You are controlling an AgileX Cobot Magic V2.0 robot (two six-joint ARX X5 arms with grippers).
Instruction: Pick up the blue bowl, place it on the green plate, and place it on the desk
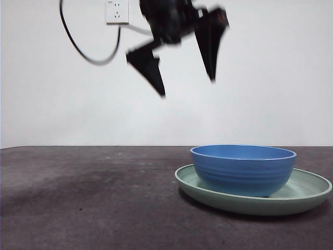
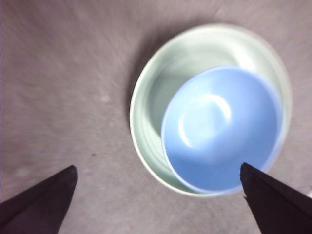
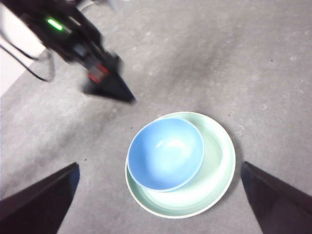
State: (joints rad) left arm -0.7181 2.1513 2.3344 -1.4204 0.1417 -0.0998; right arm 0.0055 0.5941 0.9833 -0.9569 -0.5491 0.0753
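The blue bowl [image 1: 243, 169] sits inside the green plate [image 1: 307, 190] on the desk [image 1: 78, 198], at the right. My left gripper [image 1: 187, 88] is open and empty, high above the desk and up to the left of the bowl, blurred by motion. In the left wrist view, the bowl [image 2: 219, 131] lies off-centre in the plate [image 2: 161, 83], beneath the left gripper [image 2: 157, 167]. My right gripper [image 3: 159, 165] is open and empty, high over the bowl [image 3: 165, 153] and plate [image 3: 214, 165]. The right wrist view also shows the left gripper [image 3: 105, 83] beside the plate.
A white wall with a socket [image 1: 117, 11] stands behind the desk. The desk's edge [image 3: 19, 80] shows in the right wrist view, beyond the left arm.
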